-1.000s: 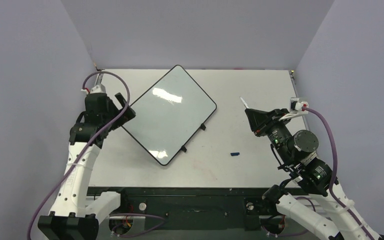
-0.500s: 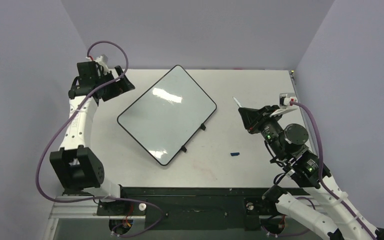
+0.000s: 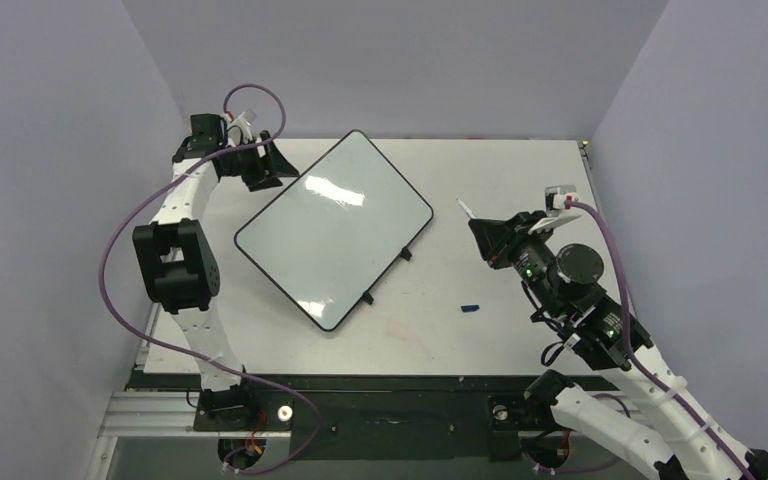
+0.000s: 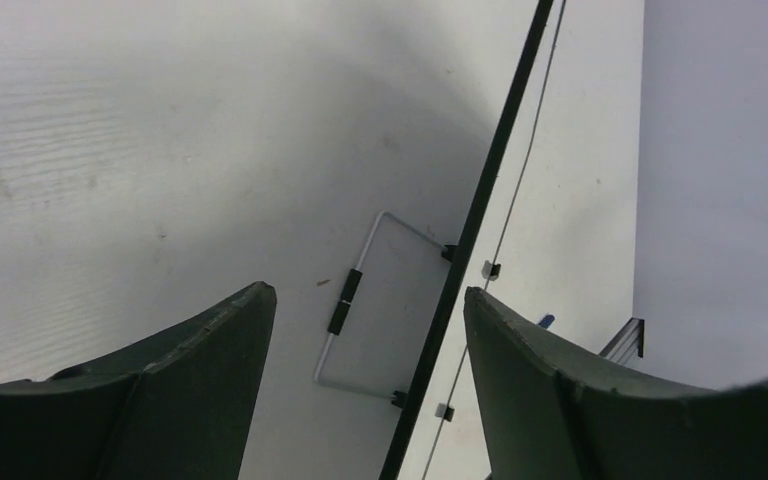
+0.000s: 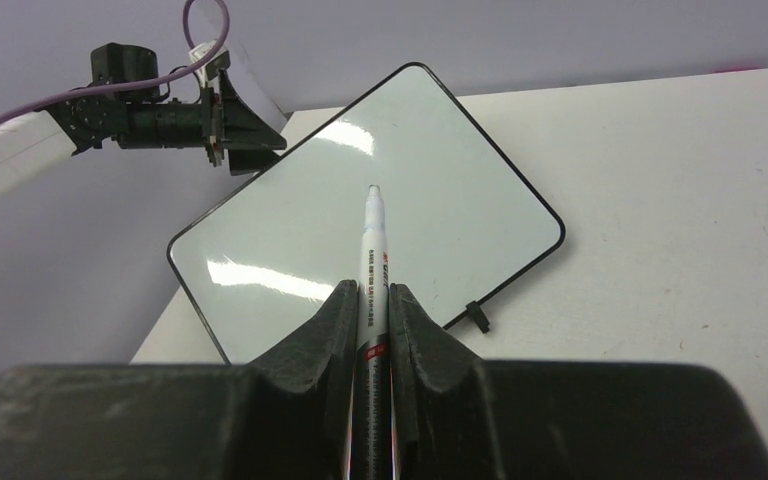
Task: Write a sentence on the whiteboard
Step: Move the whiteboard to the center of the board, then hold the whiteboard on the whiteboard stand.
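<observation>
In the top view the whiteboard (image 3: 335, 225) lies tilted like a diamond left of centre on the table (image 3: 500, 170), its glossy face blank: none of the sentence is on it yet. The left gripper (image 3: 270, 168), which a second ago sat against the board's left edge, has swung up to the upper left of the frame and now hangs at the board's upper-left rim, not yet gripping it. The right gripper (image 3: 487, 235) has drifted left from the right side of the frame toward the board, with the marker (image 3: 466, 211) tip leading, but it is still over bare table and short of the right corner. A small blue cap (image 3: 471, 308) lies alone on the table at lower centre. In the left wrist view the left gripper's (image 4: 368, 295) fingers are spread wide with the whiteboard's edge between them. A thin black line (image 4: 470, 240) runs diagonally through the gap, and it is the board's rim. In the right wrist view the right gripper (image 5: 372, 292) is clenched on the marker (image 5: 371, 250), which points straight at the middle of the whiteboard (image 5: 440, 190). The bare tip floats well above the surface. The left gripper (image 5: 245, 125) shows at upper left. Judging from this, the approach is under way and writing has not begun. The left arm seems about to grip and steady the board for the pen.
</observation>
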